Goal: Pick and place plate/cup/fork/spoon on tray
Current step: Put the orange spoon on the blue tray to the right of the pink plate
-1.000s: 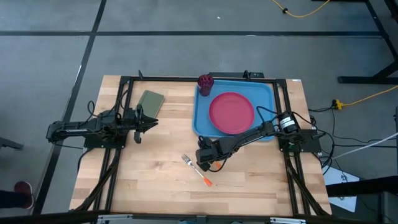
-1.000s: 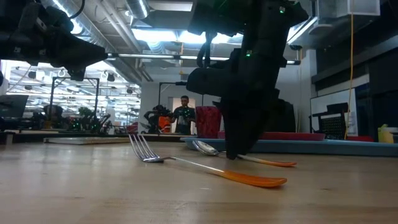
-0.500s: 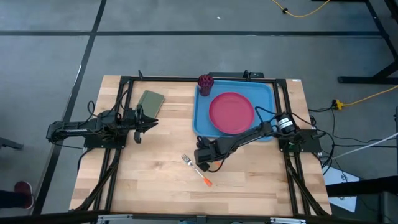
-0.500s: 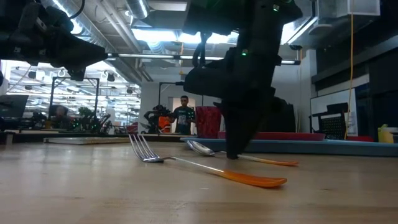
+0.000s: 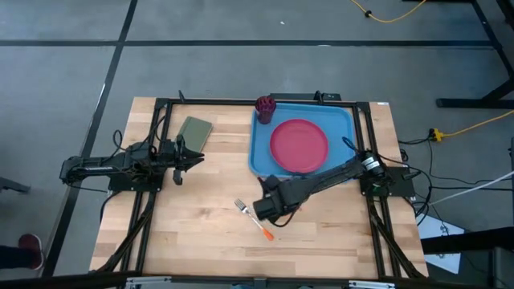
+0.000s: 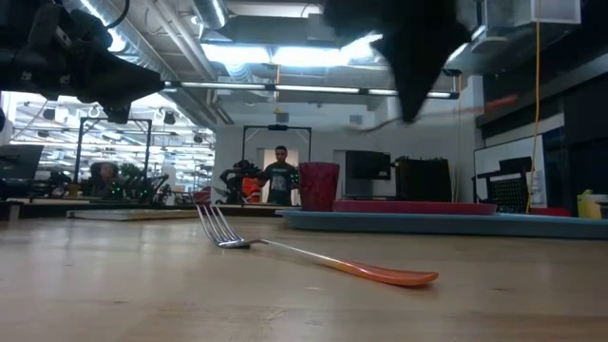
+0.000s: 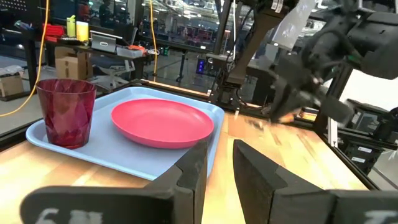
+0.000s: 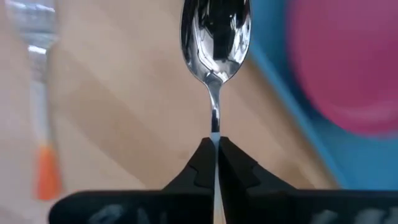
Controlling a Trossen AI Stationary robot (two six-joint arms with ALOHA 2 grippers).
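My right gripper (image 5: 269,207) is shut on the spoon (image 8: 216,28) and holds it above the table, just near of the light-blue tray (image 5: 259,160). The fork (image 5: 255,218) lies flat on the wood beside it, orange handle toward the near edge; it also shows in the low view (image 6: 313,258). The pink-red plate (image 5: 299,145) rests in the tray. The red cup (image 5: 265,105) stands upright in the tray's far-left corner. My left gripper (image 5: 180,156) waits at the table's left, its fingers (image 7: 189,177) a narrow gap apart, holding nothing. My right gripper pinches the spoon's thin metal stem (image 8: 214,127) between its two fingertips, a short way behind the round bowl. The fingers come from above. The bowl sticks out ahead of the fingertips with its hollow up. The spoon is lifted clear of the table.
A small olive-green pad (image 5: 194,131) lies at the far left of the table. Dark frame rails (image 5: 161,128) run along the table's sides. Bare wood lies near and left of the fork. A person (image 6: 280,176) stands far back in the room.
My right gripper has risen from the table with the spoon. A second ago the spoon lay on the wood between its fingers; now it is lifted clear and shows blurred high in the low view. The fork has stayed where it was.
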